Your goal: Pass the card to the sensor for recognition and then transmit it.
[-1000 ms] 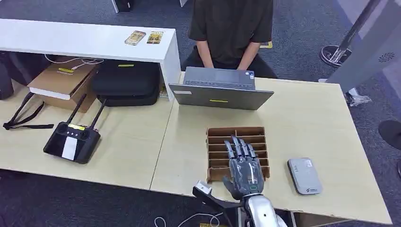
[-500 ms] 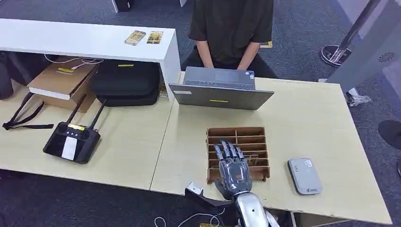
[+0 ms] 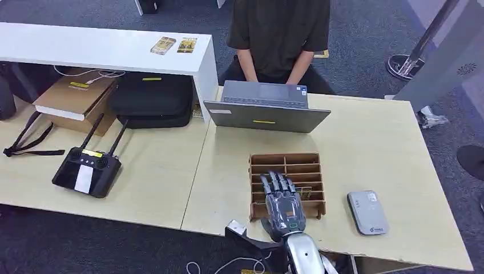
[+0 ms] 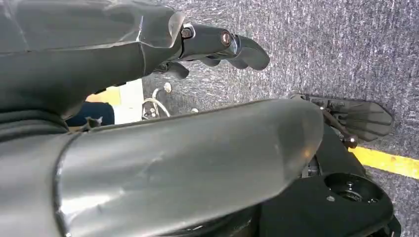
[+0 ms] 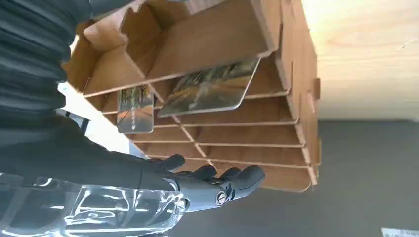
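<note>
Leaning in the slots of the brown wooden rack (image 5: 232,64) are two cards: a larger card (image 5: 210,89) propped at a slant against a divider, and a smaller card (image 5: 135,109) in the slot beside it. Slanted storage leaves an upper edge free, presumably so fingers can catch it.

Right hand (image 3: 283,202) hovers over the near half of the rack (image 3: 285,162), palm down, fingers (image 3: 277,184) spread and extended toward the dividers. It holds nothing; in the right wrist view the fingers (image 5: 222,185) lie apart from both cards. Judgement: step in hand is the reach for a card, grasp not yet made.

Grey sensor (image 3: 367,212) lies flat on the surface (image 3: 376,148), just to the right of the rack, within a short sideways carry of the picking arm.

Left hand (image 4: 217,47) hangs low over grey carpet, fingers partly curled, nothing in it; whether it counts as closed I cannot tell.

A person (image 3: 278,34) sits across the surface behind an open laptop (image 3: 265,108), likely the one to receive the card.
</note>
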Robot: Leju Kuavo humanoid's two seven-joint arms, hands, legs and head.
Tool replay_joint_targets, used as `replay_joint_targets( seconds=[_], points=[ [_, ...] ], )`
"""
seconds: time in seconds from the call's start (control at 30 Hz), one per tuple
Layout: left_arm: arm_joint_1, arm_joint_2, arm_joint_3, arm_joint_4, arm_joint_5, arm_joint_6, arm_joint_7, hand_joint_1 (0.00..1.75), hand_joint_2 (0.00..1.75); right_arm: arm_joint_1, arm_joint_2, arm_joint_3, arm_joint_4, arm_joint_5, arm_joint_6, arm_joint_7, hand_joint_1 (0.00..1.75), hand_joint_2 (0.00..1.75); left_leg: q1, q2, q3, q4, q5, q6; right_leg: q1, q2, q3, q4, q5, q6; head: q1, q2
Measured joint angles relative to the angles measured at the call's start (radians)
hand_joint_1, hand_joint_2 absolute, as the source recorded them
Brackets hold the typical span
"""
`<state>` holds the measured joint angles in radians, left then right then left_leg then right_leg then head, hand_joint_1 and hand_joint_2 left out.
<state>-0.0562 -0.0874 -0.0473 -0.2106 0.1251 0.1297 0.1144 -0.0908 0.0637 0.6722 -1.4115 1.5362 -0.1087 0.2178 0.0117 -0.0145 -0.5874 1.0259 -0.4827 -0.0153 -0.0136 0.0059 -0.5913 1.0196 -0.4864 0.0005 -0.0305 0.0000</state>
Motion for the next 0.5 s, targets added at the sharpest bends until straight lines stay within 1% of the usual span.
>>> replay_joint_targets(
  seconds=[0.23, 0.5],
  points=[
    [0.001, 0.000, 0.001, 0.000, 0.000, 0.004, -0.009, 0.00, 0.00, 0.014, -0.019, -0.006, -0.051, 0.009, 0.000, 0.005, 0.00, 1.75, 0.000, 0.000, 0.000, 0.000, 0.000, 0.000, 0.000, 0.000, 0.000, 0.000, 0.000, 0.000, 0.000, 0.000],
    [0.001, 0.000, 0.003, 0.000, 0.000, 0.004, -0.010, 0.00, 0.00, 0.015, -0.020, -0.006, -0.046, 0.006, 0.000, 0.001, 0.00, 1.75, 0.000, 0.000, 0.000, 0.000, 0.000, 0.000, 0.000, 0.000, 0.000, 0.000, 0.000, 0.000, 0.000, 0.000]
  ],
)
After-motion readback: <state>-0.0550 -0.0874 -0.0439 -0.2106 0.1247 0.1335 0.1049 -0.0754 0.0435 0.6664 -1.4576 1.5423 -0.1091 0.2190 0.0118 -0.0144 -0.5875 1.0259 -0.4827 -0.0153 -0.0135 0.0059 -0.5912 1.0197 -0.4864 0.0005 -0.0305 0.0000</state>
